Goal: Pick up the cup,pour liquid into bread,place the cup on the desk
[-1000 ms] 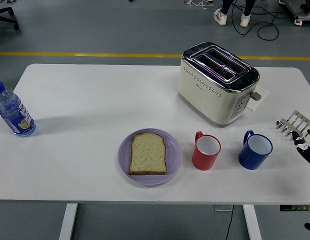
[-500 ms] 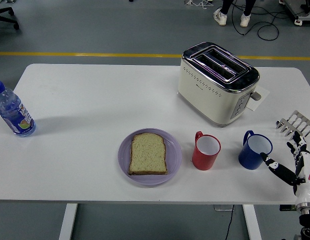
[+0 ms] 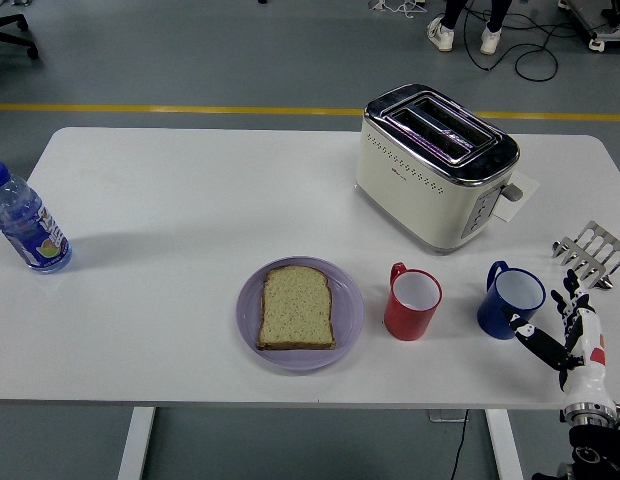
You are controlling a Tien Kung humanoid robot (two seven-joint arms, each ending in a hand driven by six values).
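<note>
A red cup (image 3: pixel 412 302) stands upright right of a purple plate (image 3: pixel 299 314) that carries a slice of bread (image 3: pixel 296 307). A blue cup (image 3: pixel 510 300) stands further right, its handle turned to the back left. My right hand (image 3: pixel 560 325) reaches in from the lower right corner with fingers spread, its thumb tip close to the blue cup's near side, holding nothing. My left arm is out of the picture.
A cream and chrome toaster (image 3: pixel 433 165) stands behind the cups. A metal toast rack (image 3: pixel 592 251) lies at the table's right edge, just behind my right hand. A water bottle (image 3: pixel 27 225) stands at the far left. Someone's feet (image 3: pixel 460 35) show on the floor beyond.
My right hand has come down and leftward from the right edge, closing on the blue cup. The cups, plate and bread have not moved.
</note>
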